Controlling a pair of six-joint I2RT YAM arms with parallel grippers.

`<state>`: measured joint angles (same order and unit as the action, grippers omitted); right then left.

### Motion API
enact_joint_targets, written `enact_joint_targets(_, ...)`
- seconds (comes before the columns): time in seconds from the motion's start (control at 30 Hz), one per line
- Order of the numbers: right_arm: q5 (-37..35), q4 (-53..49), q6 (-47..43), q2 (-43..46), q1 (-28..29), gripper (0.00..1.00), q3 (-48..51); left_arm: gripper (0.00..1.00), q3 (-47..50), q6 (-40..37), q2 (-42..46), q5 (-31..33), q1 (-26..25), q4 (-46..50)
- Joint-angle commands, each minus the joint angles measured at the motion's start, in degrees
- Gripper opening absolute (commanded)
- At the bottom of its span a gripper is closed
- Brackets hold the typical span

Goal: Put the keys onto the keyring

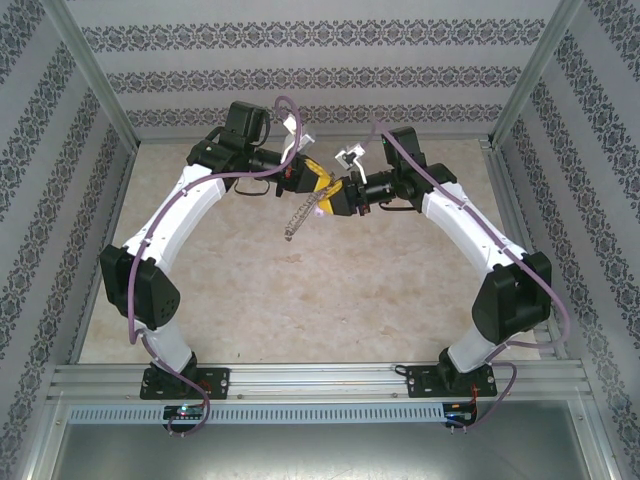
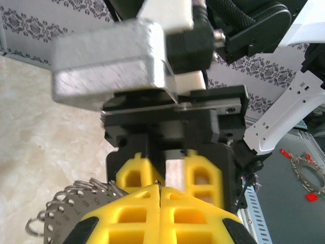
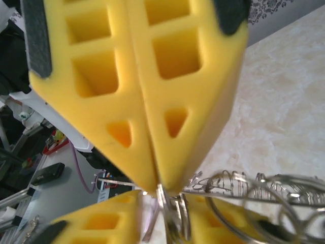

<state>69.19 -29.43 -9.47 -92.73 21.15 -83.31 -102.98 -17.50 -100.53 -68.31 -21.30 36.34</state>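
Grey metal hoop keyring (image 1: 295, 222), strung w/ silvery pieces, hangs from left gripper (image 2: 159, 189), jaws shut on its rim, over beige table (image 1: 300, 310); right gripper (image 3: 157, 183) tip-to-tip opposite, partly open and still opening

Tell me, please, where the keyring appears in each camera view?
Top view: keyring dangles just above centre.
Left wrist: keyring at the bottom left.
Right wrist: keyring along the bottom right.
Shared landmark: the beige table behind it.
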Motion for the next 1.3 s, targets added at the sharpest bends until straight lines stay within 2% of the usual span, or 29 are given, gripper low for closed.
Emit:
enact_joint_targets(0.0, -0.6, -3.3, -2.4, 2.7, -0.8, 0.38, 0.2, 0.00, -0.2, 0.6, 2.7, -1.1, -0.2, -4.3)
enact_joint_targets(0.17, 1.1, -2.8, -2.1, 8.3, -5.4, 0.39, 3.5, 0.00, -0.2, 0.6, 2.7, -1.3, -0.2, -4.4)
enact_joint_targets(0.33, 2.9, 3.4, 2.5, 12.3, -9.5, 0.36, 4.8, 0.00, 0.3, 0.7, 3.4, -1.4, -0.2, -4.8)
enact_joint_targets(0.5, 1.9, 6.3, 4.9, 10.6, -8.0, 0.31, 1.4, 0.00, 1.2, 1.7, 3.7, -1.5, -0.2, -6.3)
enact_joint_targets(0.73, -0.5, 7.5, 5.5, 6.7, -4.9, 0.31, -1.5, 0.00, 1.1, 2.1, 3.8, -1.8, -0.2, -6.6)
enact_joint_targets(1.0, -1.2, 10.1, 7.0, 4.7, -4.1, 0.28, -2.4, 0.00, 1.3, 2.1, 4.0, -2.2, -0.2, -6.5)
enact_joint_targets(1.27, -1.8, 11.1, 7.5, 4.1, -4.5, 0.33, -2.4, 0.00, 1.7, 1.9, 4.5, -2.0, -0.2, -6.4)
